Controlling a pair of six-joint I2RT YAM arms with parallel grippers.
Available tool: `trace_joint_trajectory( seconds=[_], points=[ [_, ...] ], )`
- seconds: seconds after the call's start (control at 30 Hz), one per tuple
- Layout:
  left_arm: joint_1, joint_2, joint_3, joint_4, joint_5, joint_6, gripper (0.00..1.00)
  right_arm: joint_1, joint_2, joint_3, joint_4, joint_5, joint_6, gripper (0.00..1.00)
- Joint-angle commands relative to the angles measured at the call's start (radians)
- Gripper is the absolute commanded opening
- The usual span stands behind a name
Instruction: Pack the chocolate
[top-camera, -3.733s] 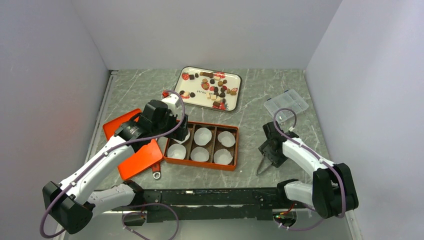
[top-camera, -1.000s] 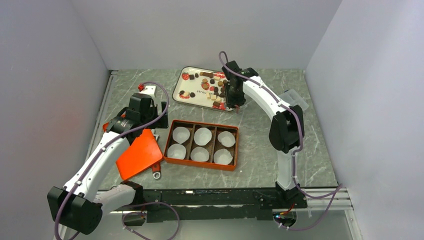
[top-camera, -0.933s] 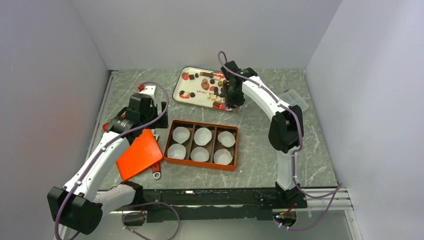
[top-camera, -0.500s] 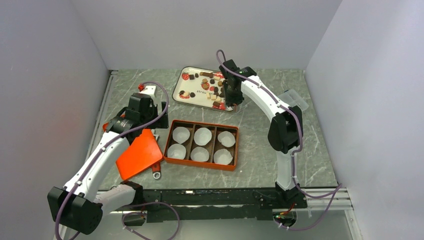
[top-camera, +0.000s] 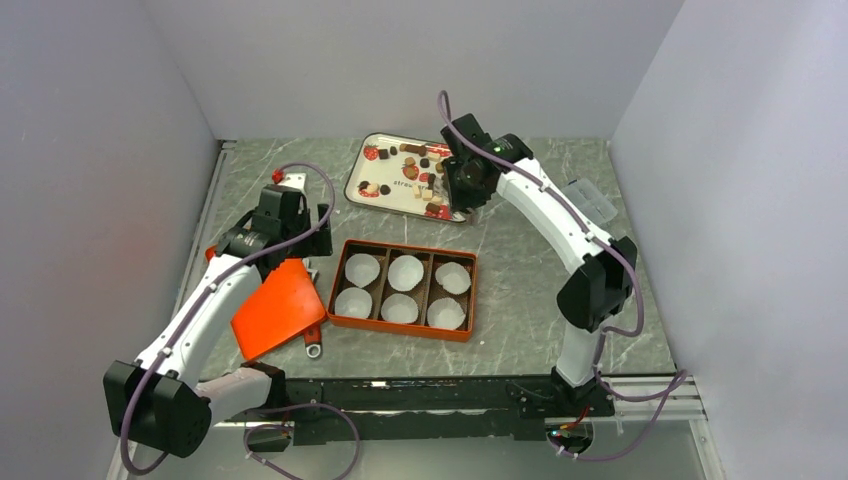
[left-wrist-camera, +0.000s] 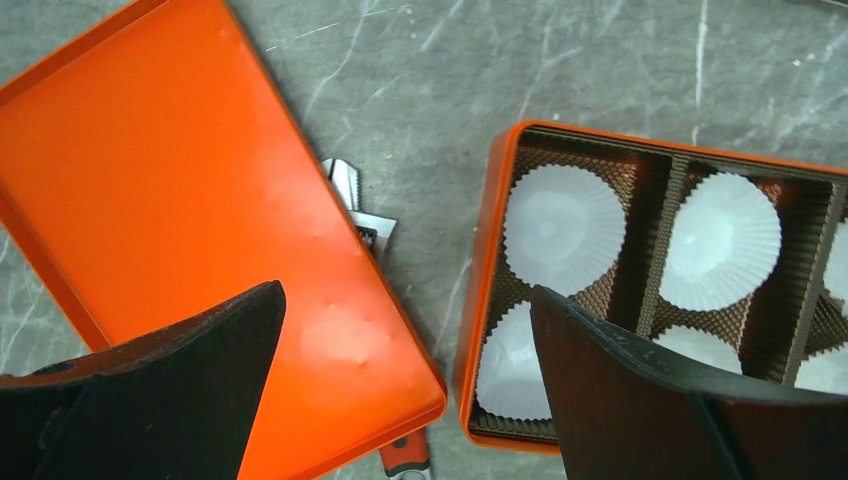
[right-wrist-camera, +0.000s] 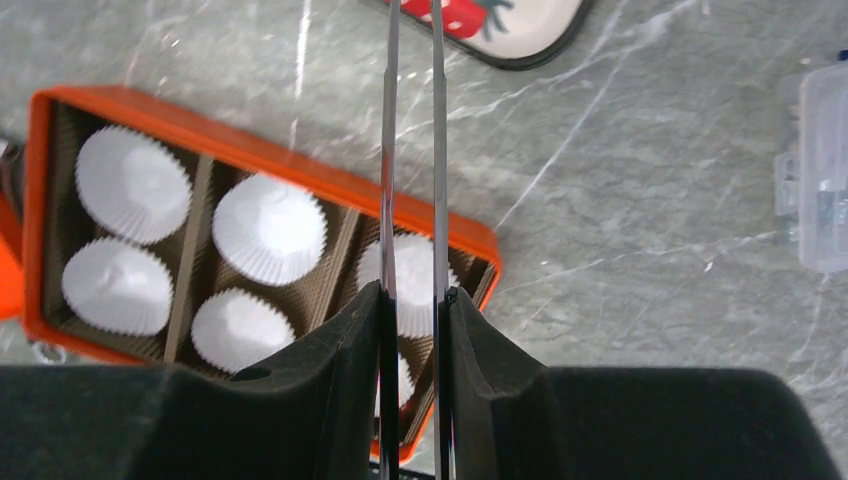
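Nothing was packed yet: cups (top-camera: 405, 272) sat empty, chocolate (top-camera: 424, 162) on the tray (top-camera: 400, 200). Left fingers (left-wrist-camera: 180, 370) gaped; right fingers (right-wrist-camera: 350, 340) were nearly closed.

top: high behind the arm bases, tilted down, whole tabletop (top-camera: 520, 250) in shot | left wrist: close, straight down on orange lid (left-wrist-camera: 150, 200) and box (left-wrist-camera: 480, 300) left end | right wrist: further up, most of box plus tray (right-wrist-camera: 535, 20) corner | shared: box, all three
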Motion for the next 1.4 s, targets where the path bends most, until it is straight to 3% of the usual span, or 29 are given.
trace_joint_trajectory(
  seconds=[0.0, 0.3, 0.57, 1.13, 1.37],
  points=[
    [0.06, -0.001, 0.018, -0.008, -0.01, -0.033, 0.99, 0.067, -0.074, -0.037, -0.017, -0.044, -0.025, 0.2],
    [0.167, -0.021, -0.034, 0.049, 0.074, -0.076, 1.0, 0.237, -0.136, -0.079, -0.034, -0.082, -0.011, 0.2],
    [0.179, -0.04, -0.047, 0.057, 0.083, -0.071, 0.99, 0.334, -0.128, -0.116, -0.001, -0.132, -0.002, 0.2],
    [0.185, -0.053, -0.057, 0.067, 0.105, -0.062, 1.0, 0.369, -0.029, -0.093, 0.052, -0.213, -0.003, 0.21],
    [0.186, -0.055, -0.059, 0.07, 0.12, -0.057, 1.0, 0.369, 0.002, -0.066, 0.05, -0.208, -0.005, 0.28]
  ],
)
